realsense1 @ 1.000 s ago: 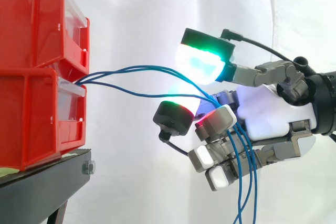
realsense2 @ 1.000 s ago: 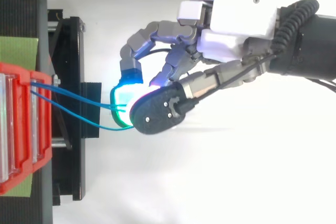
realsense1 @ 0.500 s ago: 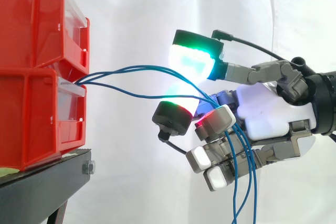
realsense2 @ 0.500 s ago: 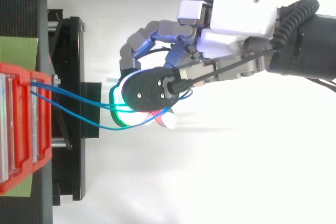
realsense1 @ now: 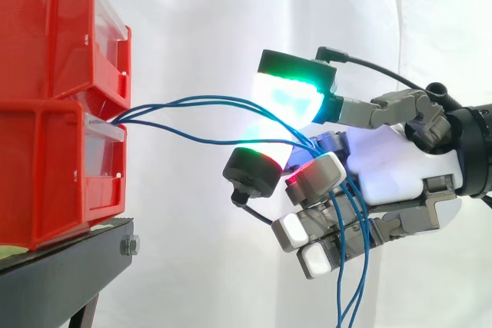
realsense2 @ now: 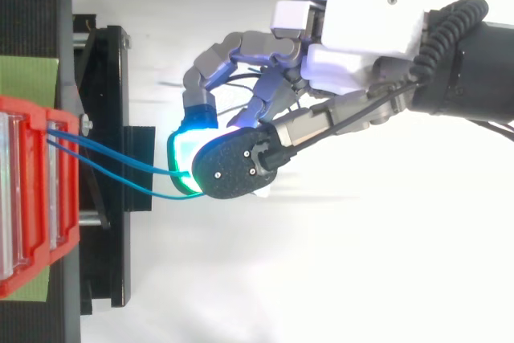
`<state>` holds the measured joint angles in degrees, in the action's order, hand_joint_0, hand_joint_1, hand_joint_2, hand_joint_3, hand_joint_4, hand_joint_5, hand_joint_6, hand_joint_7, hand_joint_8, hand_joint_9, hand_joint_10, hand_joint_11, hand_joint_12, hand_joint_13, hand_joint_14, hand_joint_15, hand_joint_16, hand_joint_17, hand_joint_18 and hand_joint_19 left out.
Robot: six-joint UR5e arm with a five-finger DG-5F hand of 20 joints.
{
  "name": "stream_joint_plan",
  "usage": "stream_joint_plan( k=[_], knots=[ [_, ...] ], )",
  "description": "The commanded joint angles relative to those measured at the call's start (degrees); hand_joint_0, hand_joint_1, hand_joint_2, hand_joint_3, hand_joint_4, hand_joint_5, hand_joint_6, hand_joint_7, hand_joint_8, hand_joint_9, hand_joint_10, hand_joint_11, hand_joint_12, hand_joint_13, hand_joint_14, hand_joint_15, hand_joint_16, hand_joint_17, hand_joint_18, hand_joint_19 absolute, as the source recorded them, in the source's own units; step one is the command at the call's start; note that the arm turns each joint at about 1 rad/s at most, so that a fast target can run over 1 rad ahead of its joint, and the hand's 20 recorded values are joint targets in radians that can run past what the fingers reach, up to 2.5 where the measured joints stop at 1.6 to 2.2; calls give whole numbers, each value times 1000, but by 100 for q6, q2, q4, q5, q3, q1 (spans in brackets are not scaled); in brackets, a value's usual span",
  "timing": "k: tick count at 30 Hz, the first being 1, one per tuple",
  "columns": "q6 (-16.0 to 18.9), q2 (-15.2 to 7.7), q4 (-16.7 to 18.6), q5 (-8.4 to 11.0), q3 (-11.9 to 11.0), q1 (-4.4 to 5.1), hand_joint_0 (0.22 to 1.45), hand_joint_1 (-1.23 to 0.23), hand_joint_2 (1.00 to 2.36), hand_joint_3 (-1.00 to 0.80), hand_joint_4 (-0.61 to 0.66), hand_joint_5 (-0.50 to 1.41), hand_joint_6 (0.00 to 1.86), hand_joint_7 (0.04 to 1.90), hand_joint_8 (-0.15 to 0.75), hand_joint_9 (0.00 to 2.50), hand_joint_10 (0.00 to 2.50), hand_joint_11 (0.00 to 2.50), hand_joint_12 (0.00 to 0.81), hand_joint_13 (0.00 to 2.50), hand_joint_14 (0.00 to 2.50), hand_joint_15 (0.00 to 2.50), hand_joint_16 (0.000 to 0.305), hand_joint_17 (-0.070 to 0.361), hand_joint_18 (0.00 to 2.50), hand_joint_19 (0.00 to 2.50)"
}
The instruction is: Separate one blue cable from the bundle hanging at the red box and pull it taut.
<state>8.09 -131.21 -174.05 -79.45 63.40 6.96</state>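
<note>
Side view: two stacked red bins [realsense1: 46, 151] stand at the black stand's [realsense1: 69, 263] edge nearest the robot hand [realsense1: 396, 167]. It is half closed, with its fingers curled round the blue cables [realsense1: 207, 101] to hook them. The cables run slack from the lower bin, then hang down. I judge none is separated yet.

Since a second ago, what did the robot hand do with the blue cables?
The hand's top green pad swung a little toward the red bins, then came back. Nothing new was grabbed or let go. The blue cables still sag from the bins into the curled fingers and hang down below; the bins stayed put.
</note>
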Motion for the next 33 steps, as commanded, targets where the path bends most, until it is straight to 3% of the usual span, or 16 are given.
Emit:
stream_joint_plan(
  k=[1, 4, 10, 19, 22, 26, 28, 33],
  knots=[
    [0, -1, 2, 0, 6, 7, 674, -853, 1000, -500, 37, -184, 950, 990, 333, 1202, 17, 1221, 366, 894, 21, 623, 49, 111, 755, 570],
    [0, -1, 2, 0, 6, 7, 586, -780, 1000, -500, 64, -181, 947, 994, 338, 1205, 17, 1209, 380, 893, 22, 624, 51, 114, 758, 592],
    [-18, -1, 2, 0, 6, 15, 557, -654, 1000, -500, 82, -179, 943, 972, 349, 1227, 15, 1214, 385, 905, 22, 629, 53, 119, 761, 589],
    [-18, -1, 2, 0, 6, 24, 726, -788, 1000, -500, 8, -193, 945, 1004, 329, 1155, 16, 1193, 374, 897, 22, 619, 51, 115, 755, 569],
    [-18, -1, 11, 0, 6, 24, 750, -828, 1000, -500, 38, -205, 951, 968, 323, 1121, 15, 1186, 371, 890, 21, 624, 51, 115, 753, 559],
    [-18, -1, 11, 0, 6, 24, 707, -827, 1000, -500, 79, -204, 949, 916, 325, 1117, 16, 1179, 371, 885, 22, 623, 51, 116, 750, 568],
    [-26, -1, 2, 0, 6, 24, 599, -761, 1000, -500, 92, -205, 937, 928, 330, 1129, 15, 1180, 376, 882, 21, 630, 52, 117, 743, 595],
    [-18, -1, 11, 0, 15, 33, 566, -696, 1000, -500, 117, -205, 918, 903, 350, 1146, 15, 1175, 389, 885, 20, 635, 55, 123, 741, 611]
  ],
)
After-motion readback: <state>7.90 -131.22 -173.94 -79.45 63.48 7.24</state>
